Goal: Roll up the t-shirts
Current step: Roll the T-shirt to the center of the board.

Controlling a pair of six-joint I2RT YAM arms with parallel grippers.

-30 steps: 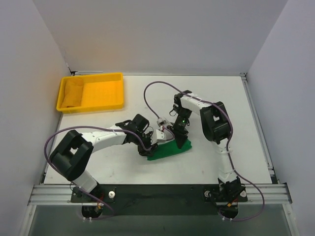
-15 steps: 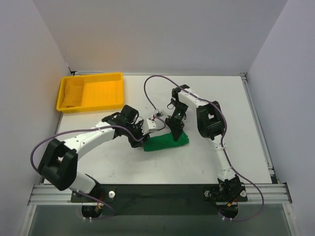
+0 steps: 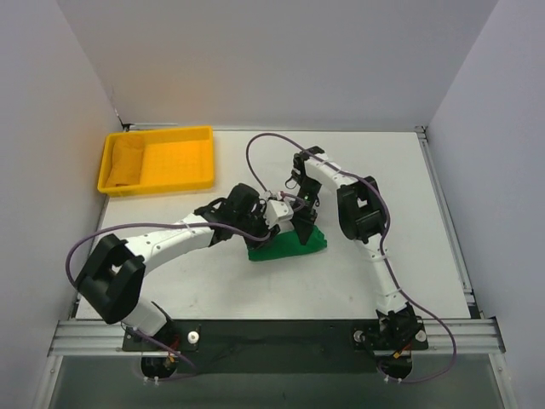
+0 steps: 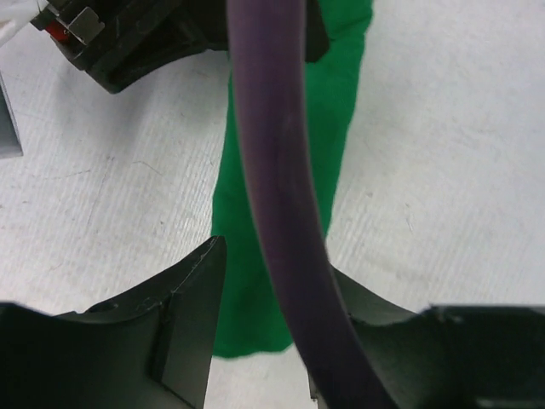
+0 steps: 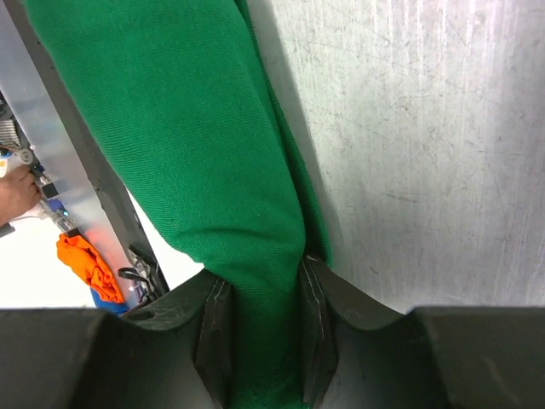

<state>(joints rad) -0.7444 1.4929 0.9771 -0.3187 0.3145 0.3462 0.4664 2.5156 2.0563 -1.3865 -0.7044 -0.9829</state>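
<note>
White bench from above carries a yellow plastic rectangular tray at its far left; well right of the tray and nearer, a plain green soft-fabric t-shirt lies bunched in a long roll. Left wrist: the left fingers stand open astride the t-shirt's end, a purple cable crossing in front. Right wrist: the right fingers pinch a fold of the t-shirt.

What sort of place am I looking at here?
Likely a robot lab test cell: left arm and right arm mounted at a white table, plain walls around, a green t-shirt for practice.
</note>
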